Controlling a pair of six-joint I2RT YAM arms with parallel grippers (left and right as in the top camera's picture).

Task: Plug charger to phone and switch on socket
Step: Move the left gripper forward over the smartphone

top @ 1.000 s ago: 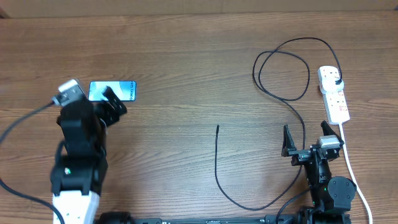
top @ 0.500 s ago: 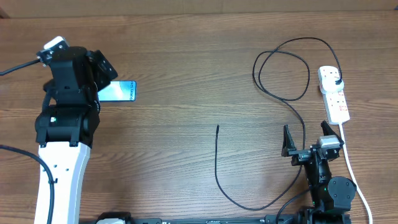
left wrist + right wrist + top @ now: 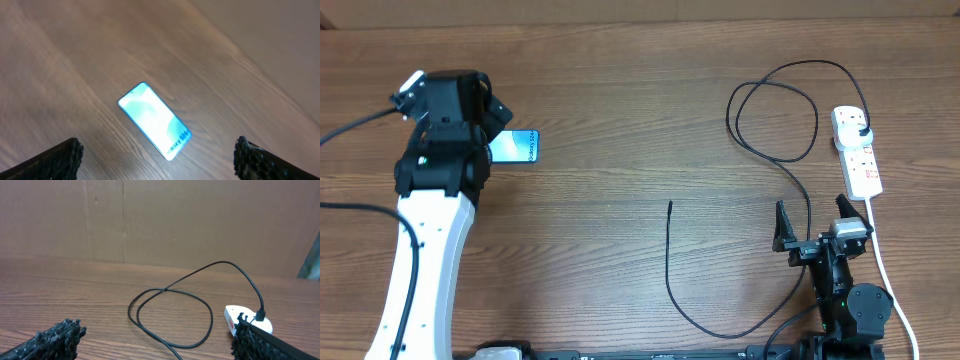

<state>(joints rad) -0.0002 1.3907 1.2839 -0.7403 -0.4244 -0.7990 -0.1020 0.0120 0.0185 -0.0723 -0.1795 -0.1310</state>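
Observation:
The phone (image 3: 518,147) lies flat at the far left of the table, its blue screen lit; my left arm covers its left end. My left gripper (image 3: 490,120) hovers over it, open and empty. In the left wrist view the phone (image 3: 155,127) lies slantwise between and ahead of the fingertips (image 3: 67,156). The charger's black cable (image 3: 668,260) has its free tip mid-table, then loops right to a plug in the socket (image 3: 857,155). My right gripper (image 3: 812,222) sits open near the front right, facing the cable loop (image 3: 170,315) and the socket (image 3: 250,320).
The socket's white cord (image 3: 883,265) runs toward the front edge just right of my right arm. The black cable curves round the left side of the right arm's base. A brown board (image 3: 150,220) stands behind the table.
My left arm has swung from the front left toward the far side, now over the phone's left end. The right arm, cable and socket have not moved.

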